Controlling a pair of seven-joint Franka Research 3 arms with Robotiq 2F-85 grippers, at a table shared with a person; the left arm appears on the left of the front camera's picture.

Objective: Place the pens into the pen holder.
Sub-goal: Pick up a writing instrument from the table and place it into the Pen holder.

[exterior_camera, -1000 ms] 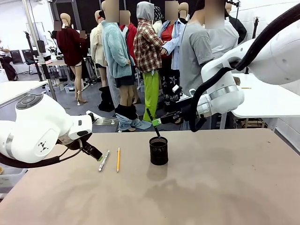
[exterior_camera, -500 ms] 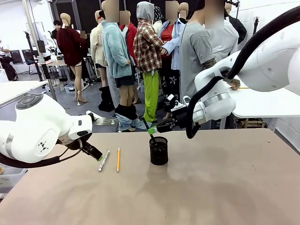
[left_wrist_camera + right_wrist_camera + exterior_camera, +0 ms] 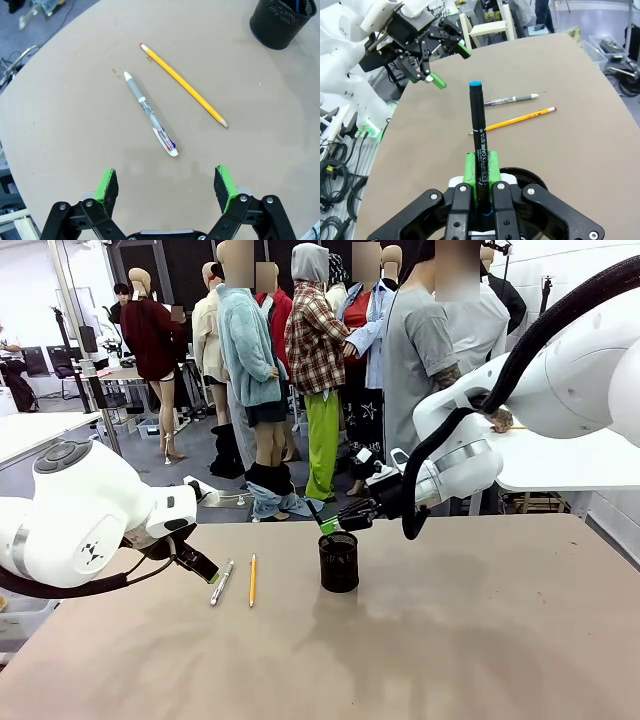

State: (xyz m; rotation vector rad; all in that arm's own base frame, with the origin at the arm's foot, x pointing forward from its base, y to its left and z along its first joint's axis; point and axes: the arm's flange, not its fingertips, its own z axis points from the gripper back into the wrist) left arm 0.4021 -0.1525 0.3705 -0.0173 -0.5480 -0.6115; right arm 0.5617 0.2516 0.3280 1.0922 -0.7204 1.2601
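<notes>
One of three pens, the dark blue-tipped pen (image 3: 479, 125), is clamped in the right gripper (image 3: 480, 165) at the mouth of the small black mesh pen holder (image 3: 339, 562), not yet released (barrel print apparently "OPTIX CARE"). The silver-white pen (image 3: 149, 111) and orange-yellow pencil (image 3: 182, 85) lie on the table before the left gripper (image 3: 166, 182), whose jaws stand apart.
</notes>
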